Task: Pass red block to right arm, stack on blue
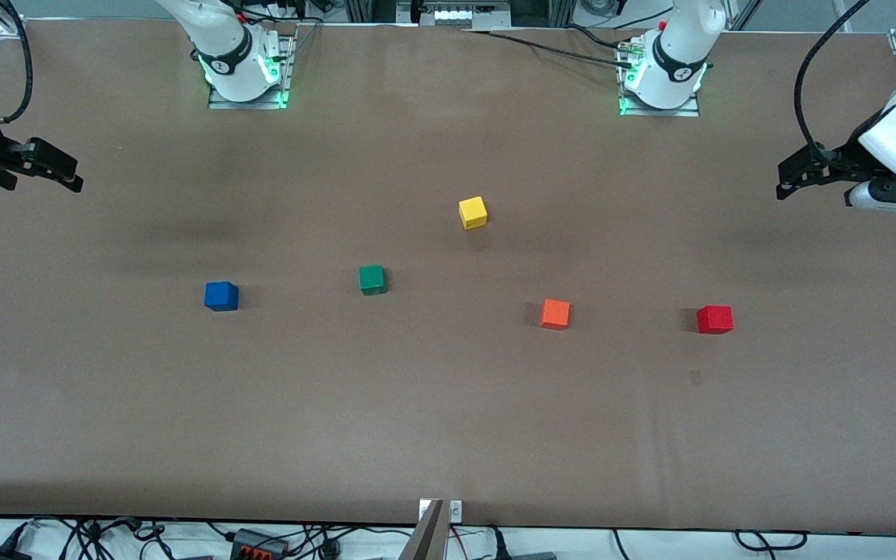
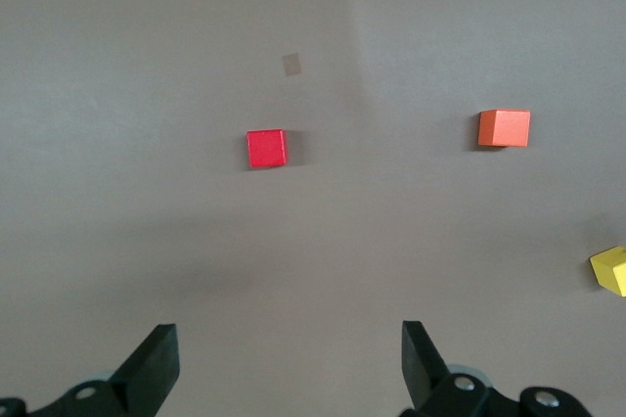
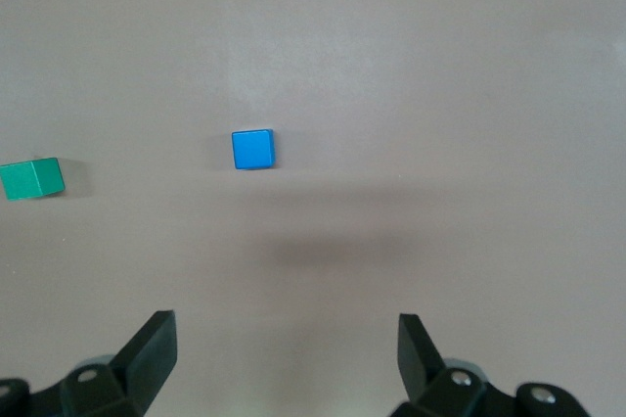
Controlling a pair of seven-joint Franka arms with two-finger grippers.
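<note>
A wide brown table (image 1: 448,435) carries five small cubes, all well apart. The yellow cube (image 1: 473,212) sits farthest from the front camera; the blue cube (image 1: 221,296) lies toward the right arm's end, then the green cube (image 1: 372,279), the orange cube (image 1: 554,314) and the red block (image 1: 715,320) toward the left arm's end.

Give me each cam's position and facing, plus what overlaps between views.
Front view: high, across the table facing both bases; sees five small cubes on brown tabletop; left gripper and right gripper wait at the table ends.
Left wrist view: looks down past open jaws at small red cube, orange cube, yellow cube.
Right wrist view: looks down past open jaws at small blue cube, green cube.
Shared: each wrist view's cubes also show in front view; wrist views share none.
</note>
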